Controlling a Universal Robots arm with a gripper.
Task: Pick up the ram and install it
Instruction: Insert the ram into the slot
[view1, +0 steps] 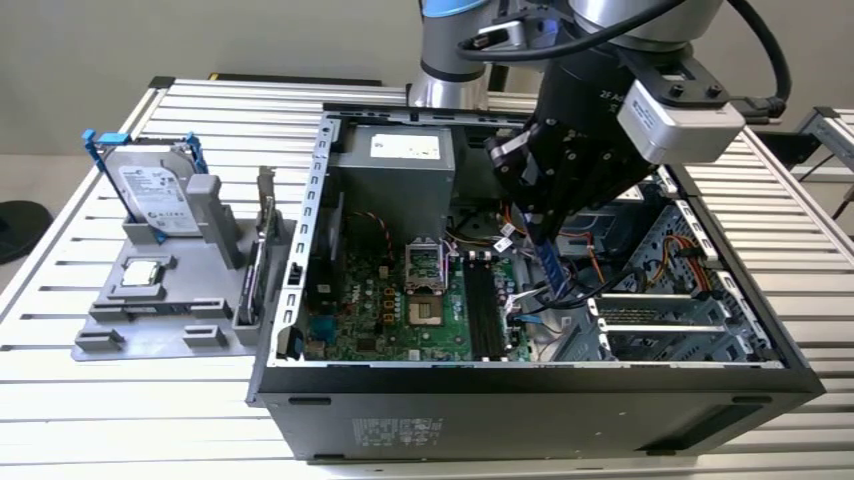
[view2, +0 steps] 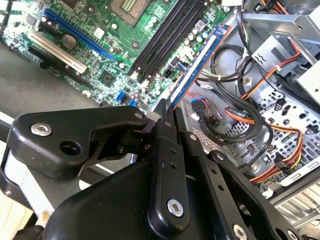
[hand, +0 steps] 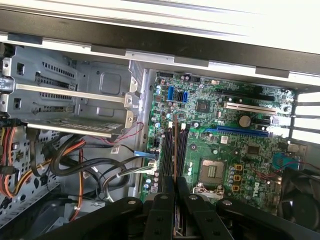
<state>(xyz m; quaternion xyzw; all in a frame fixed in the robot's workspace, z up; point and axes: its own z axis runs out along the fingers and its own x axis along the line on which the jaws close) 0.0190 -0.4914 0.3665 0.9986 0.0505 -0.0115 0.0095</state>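
Jaws closed on ram (view2: 200, 62), above motherboard (view2: 125, 45).

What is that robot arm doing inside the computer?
The robot's gripper is holding the ram, a thin blue memory stick, by one end. It has carried it inside the open computer case and holds it just above the green motherboard, close to the long black slots. The stick is not in a slot yet. A hard drive waits in a grey holder outside the case.
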